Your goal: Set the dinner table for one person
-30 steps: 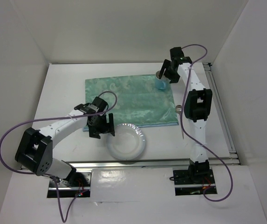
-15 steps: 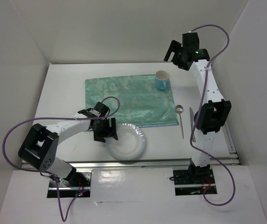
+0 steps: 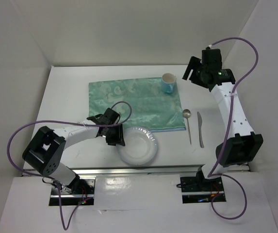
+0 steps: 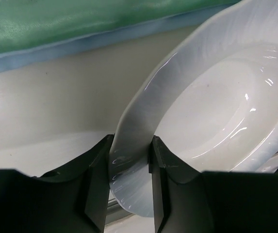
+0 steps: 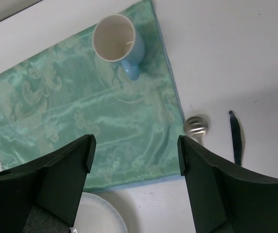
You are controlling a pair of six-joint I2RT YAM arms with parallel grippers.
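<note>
- Looking down into a white-walled booth at a large, plain white rectangular dinner table (image 3: 66,92), lying flat just beyond both arm bases.
- Running its long axis left to right in the top view, with a metal rail (image 3: 168,170) along the near edge.
- Counting one of each on it:
  - a green-teal cloth mat (image 3: 129,102) at centre
  - a light-blue ceramic mug (image 3: 168,82) standing upright on the mat's far right corner
  - a round white plate (image 3: 143,148) at the mat's near edge
  - a metal spoon (image 3: 188,124) and a metal knife (image 3: 200,130) lying side by side right of the mat, pointing near to far
- Pinching the plate's rim with the left gripper (image 4: 130,145), one finger on either face.
- Hanging the right gripper (image 5: 135,145) high over the table's far right, jaws gaping wide, gripping nothing.
</note>
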